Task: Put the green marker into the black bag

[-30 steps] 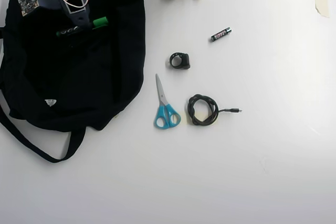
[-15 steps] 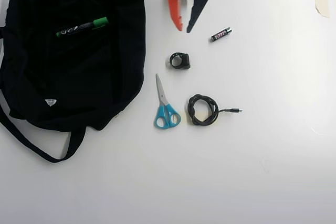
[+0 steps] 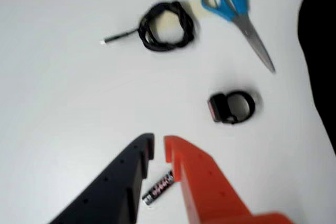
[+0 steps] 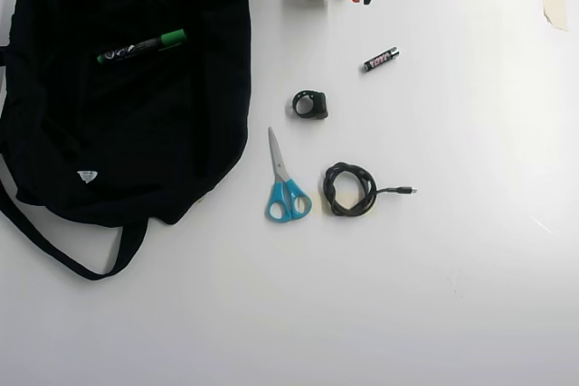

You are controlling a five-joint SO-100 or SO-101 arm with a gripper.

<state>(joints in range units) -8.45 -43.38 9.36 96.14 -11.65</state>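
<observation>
A slim black-barrelled marker with a green cap (image 4: pixel 143 47) lies on top of the large black soft fabric bag (image 4: pixel 172 142) at the left of the white worktop (image 4: pixel 470 296). Blue-handled scissors (image 4: pixel 284 183), a coiled black cable (image 4: pixel 351 190), a small black ring-shaped clip (image 4: pixel 310 104) and a small black battery (image 4: pixel 381 60) lie well apart to its right.

Bright, even light on a white table; soft wrist picture, sharper overhead picture.
The wrist view is blurred throughout: the scissors (image 3: pixel 239 11), coiled cable (image 3: pixel 165 26) and battery (image 3: pixel 159 187) have smeared edges, with faint shadows close beneath them. The overhead view is crisp; the black bag (image 4: pixel 136 133) swallows detail into near-solid black, and the table (image 4: pixel 470 296) is slightly washed out, almost shadowless.
</observation>
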